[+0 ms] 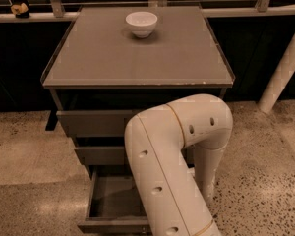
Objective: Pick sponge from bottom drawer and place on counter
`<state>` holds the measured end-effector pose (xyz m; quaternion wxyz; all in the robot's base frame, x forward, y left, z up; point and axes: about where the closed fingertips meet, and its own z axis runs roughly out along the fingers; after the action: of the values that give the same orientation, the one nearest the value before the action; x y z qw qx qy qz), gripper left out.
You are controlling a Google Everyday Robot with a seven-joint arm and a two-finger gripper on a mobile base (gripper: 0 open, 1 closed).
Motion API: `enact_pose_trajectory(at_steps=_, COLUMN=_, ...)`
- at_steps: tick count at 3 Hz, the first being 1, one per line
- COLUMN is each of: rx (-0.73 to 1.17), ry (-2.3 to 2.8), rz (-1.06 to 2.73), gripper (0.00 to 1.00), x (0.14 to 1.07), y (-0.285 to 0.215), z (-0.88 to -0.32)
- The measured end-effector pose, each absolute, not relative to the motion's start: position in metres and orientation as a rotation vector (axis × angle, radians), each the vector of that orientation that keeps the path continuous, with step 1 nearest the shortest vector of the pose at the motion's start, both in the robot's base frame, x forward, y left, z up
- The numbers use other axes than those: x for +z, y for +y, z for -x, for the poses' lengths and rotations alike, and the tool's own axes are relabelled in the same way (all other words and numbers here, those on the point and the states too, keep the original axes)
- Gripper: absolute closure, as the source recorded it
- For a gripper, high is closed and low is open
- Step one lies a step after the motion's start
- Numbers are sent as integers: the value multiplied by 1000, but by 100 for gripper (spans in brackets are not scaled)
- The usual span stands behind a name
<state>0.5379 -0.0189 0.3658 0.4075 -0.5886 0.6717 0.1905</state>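
Observation:
The counter is the flat grey-brown top of the drawer cabinet in the middle of the camera view. Below it, the bottom drawer stands pulled out, and the left part of its floor shows bare. My white arm bends over the cabinet's front and reaches down at the drawer's right side. My gripper is hidden behind the arm's lower link, down by the drawer's right end. The sponge is out of view.
A white bowl sits at the back of the counter. The two upper drawers stick out slightly. A white post leans at the right. A small tan object rests on the back ledge. Speckled floor lies on both sides.

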Motion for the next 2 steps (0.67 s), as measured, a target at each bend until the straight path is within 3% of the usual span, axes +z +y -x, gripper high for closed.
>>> enact_pose_trajectory(at_steps=2, rx=503, ry=1628, rz=1530, gripper=100, x=381, y=-12, z=-524)
